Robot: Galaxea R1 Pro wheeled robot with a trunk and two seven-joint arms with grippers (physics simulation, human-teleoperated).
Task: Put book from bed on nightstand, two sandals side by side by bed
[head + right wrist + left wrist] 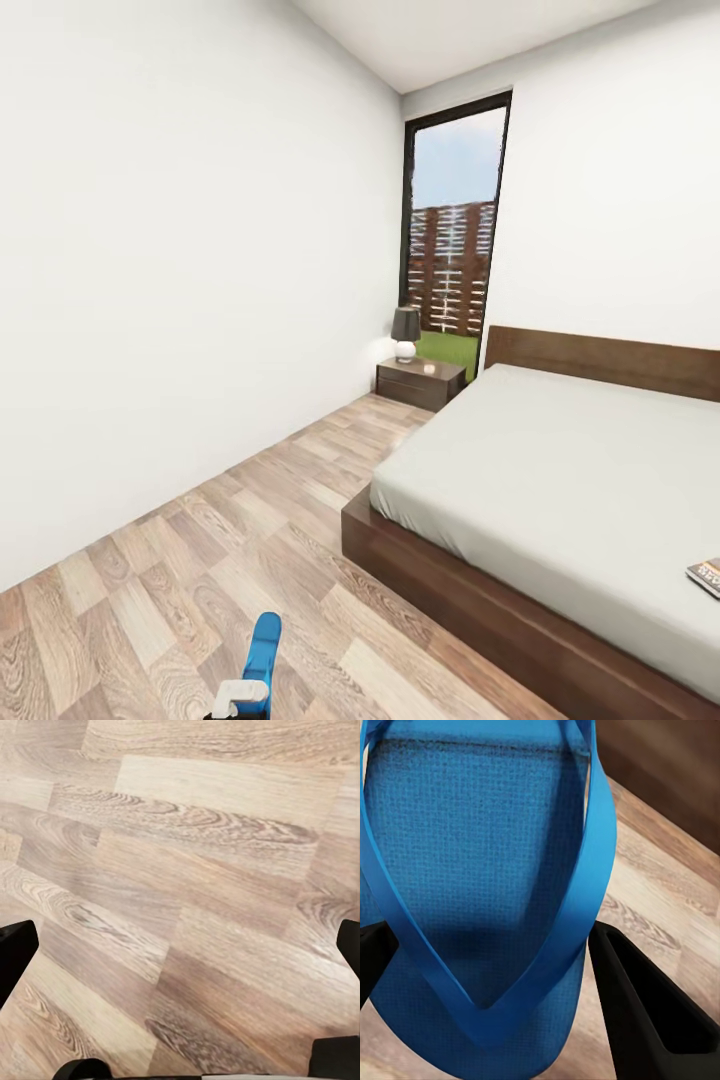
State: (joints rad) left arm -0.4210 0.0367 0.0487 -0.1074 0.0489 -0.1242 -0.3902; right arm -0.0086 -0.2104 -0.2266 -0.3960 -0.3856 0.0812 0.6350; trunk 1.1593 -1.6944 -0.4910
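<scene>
Between our left gripper's (487,967) black fingers (645,1012) sits one blue sandal (472,870), pinched and carried above the wood floor (180,560). Our right gripper (180,945) hangs spread wide over bare planks. On the bed (560,470) the book (706,576) lies near the mattress's foot edge. A nightstand (419,381) with a lamp (405,333) stands by the window (455,230).

I see a bright blue sandal (487,870) with a woven-textured sole. The bed (560,480) is pale grey on dark brown wood; the floor (180,900) is light wood-grain planks.
</scene>
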